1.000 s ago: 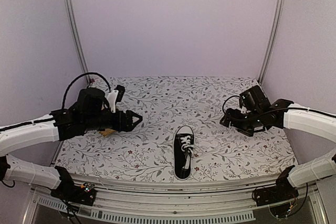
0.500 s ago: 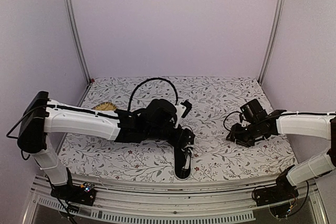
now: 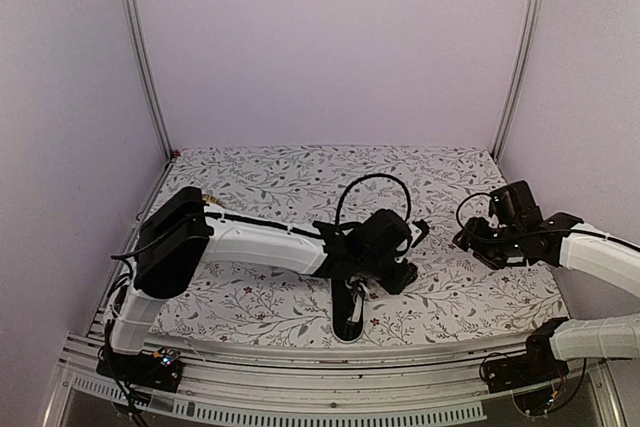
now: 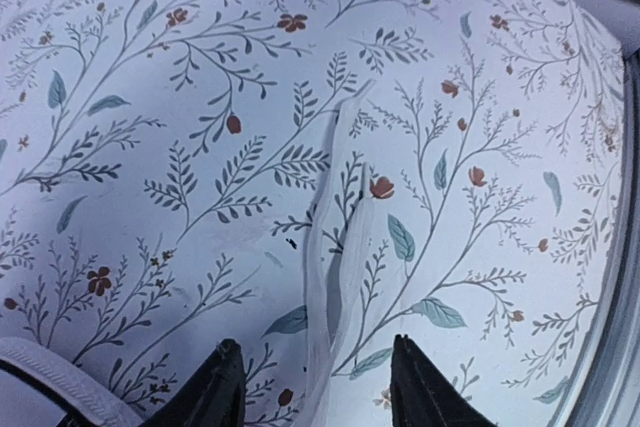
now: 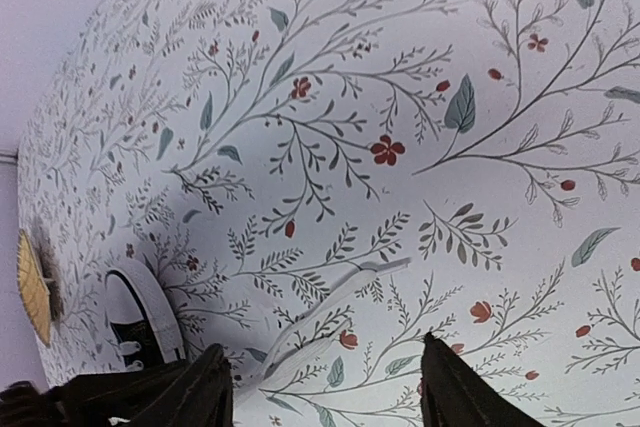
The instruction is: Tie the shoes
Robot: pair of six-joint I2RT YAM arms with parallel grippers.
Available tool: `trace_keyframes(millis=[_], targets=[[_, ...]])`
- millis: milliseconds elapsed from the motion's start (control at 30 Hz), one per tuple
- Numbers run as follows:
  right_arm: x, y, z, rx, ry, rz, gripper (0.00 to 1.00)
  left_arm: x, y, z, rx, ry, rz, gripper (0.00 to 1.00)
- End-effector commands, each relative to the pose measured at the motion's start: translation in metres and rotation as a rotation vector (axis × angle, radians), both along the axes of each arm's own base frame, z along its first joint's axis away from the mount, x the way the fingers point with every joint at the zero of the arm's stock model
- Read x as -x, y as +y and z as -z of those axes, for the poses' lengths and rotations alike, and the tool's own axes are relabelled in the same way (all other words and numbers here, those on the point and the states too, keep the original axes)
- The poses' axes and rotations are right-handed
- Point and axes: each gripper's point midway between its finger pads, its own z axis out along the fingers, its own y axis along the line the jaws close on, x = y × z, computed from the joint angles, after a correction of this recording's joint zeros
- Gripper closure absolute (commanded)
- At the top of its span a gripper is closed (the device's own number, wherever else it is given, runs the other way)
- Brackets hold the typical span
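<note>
Sneaker (image 3: 349, 315) sits at the middle of the worktop's (image 3: 250, 297) near edge; we judge the left end effector (image 4: 318, 389), released and straddling the loose white lace (image 4: 335, 247) toward the right edge, must drop flat before pinching, right end effector (image 5: 325, 392) released, empty.

We can read no text, label, brand, number or sign in any of the three views. The floral tablecloth (image 3: 250, 297) carries only printed sprigs and flowers. The sneaker (image 5: 140, 322), seen to the left of the jaws of the right gripper (image 5: 322, 352), shows no marking that we can make out.
</note>
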Motion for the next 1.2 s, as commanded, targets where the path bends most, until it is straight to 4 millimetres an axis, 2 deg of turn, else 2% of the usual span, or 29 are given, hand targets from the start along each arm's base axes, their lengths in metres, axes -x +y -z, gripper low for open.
trace_keyframes(millis=[0,67,200,500,667,767,867,1000,1067,1167], targets=[[0.000,-0.019,-0.028,0.021,-0.092,0.074,0.31,0.006,-0.010,0.022,-0.074,0.009,0.042,0.51],[0.002,-0.021,-0.035,0.008,-0.114,0.077,0.27,0.004,-0.011,0.034,-0.106,0.011,0.038,0.51],[0.007,-0.021,-0.041,-0.010,-0.132,0.070,0.27,0.002,-0.008,0.049,-0.147,0.014,0.023,0.58],[0.011,-0.021,-0.033,-0.008,-0.113,0.061,0.27,0.016,-0.009,0.060,-0.175,0.012,0.054,0.67],[0.010,-0.021,-0.033,0.007,-0.117,0.053,0.27,0.020,-0.008,0.061,-0.187,0.015,0.045,0.82],[0.011,-0.021,-0.034,0.010,-0.120,0.047,0.27,0.022,-0.008,0.054,-0.180,0.009,0.045,0.91],[0.011,-0.019,-0.037,0.001,-0.129,0.030,0.27,0.020,-0.009,0.037,-0.159,-0.012,0.022,0.99],[0.013,-0.014,-0.043,-0.002,-0.150,-0.021,0.27,0.011,-0.005,0.004,-0.102,-0.055,-0.042,1.00],[0.015,-0.011,-0.047,-0.007,-0.162,-0.053,0.27,0.007,-0.001,-0.020,-0.061,-0.071,-0.078,1.00],[0.019,0.000,-0.054,-0.052,-0.178,-0.113,0.25,0.008,0.008,-0.045,-0.005,-0.063,-0.102,1.00]])
